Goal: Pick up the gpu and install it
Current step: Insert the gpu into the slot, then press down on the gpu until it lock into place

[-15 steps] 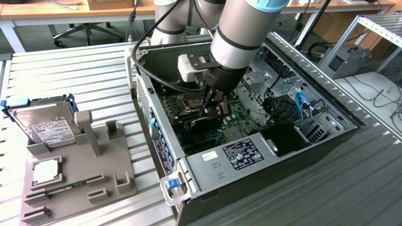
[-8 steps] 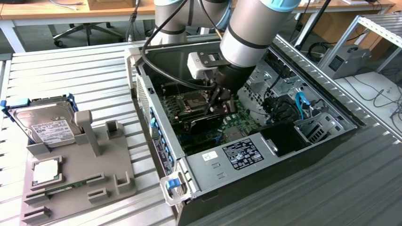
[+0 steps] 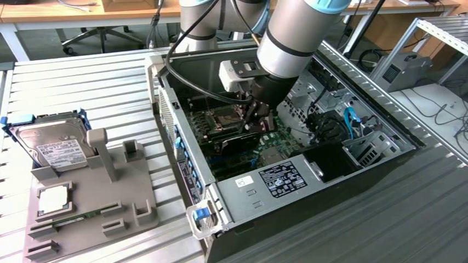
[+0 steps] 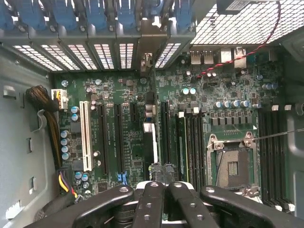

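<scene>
The gpu [image 3: 235,144] stands on edge inside the open computer case [image 3: 380,164], low over the green motherboard [image 3: 274,143]. In the wrist view the gpu [image 4: 150,137] appears edge-on as a thin strip. It runs from the rear slot openings down to my fingers, in line with the black expansion slots [image 4: 118,137]. My gripper [image 3: 255,125] reaches down into the case from above and is shut on nothing. The black fingertips of my gripper [image 4: 161,184] sit close together.
A grey holder [image 3: 124,203] outside the case at the exterior view's left carries a silver hard drive [image 3: 51,145], a processor chip [image 3: 55,198] and a memory stick [image 3: 69,221]. Inside the case are the power supply [image 3: 281,178], the bare CPU socket [image 4: 232,166], a white slot [image 4: 86,135] and cable bundles [image 4: 45,102].
</scene>
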Controlling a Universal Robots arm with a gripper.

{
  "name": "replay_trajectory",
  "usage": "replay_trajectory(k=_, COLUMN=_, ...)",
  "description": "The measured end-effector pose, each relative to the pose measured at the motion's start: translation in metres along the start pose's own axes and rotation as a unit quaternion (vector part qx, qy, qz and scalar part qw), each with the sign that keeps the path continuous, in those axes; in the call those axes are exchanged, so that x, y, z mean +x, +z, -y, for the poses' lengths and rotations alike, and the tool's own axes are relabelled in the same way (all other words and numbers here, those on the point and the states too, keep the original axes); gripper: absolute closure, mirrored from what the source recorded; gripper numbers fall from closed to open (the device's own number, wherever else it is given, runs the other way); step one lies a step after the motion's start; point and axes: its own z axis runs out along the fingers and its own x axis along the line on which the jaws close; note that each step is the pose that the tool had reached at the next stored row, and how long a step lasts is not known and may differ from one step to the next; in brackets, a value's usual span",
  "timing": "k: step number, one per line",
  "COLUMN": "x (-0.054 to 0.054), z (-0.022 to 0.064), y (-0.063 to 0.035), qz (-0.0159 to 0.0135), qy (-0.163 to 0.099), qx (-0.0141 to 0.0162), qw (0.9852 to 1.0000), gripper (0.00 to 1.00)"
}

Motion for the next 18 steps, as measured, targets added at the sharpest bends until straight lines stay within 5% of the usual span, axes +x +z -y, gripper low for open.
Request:
replay_trajectory(k=7, x=0.000, z=-0.0053, y=0.0005, qz=0.0000, qy=0.000, qx=0.0000, qw=1.0000, gripper=0.89)
replay_trajectory(k=13, x=0.002, z=-0.0399, y=0.0063, qz=0.0001, qy=0.000, qx=0.0000, qw=1.0000, gripper=0.89)
replay_trajectory(k=18, x=-0.004, z=-0.0456, y=0.0164, qz=-0.0001, qy=0.000, qx=0.0001, qw=1.0000, gripper=0.89)
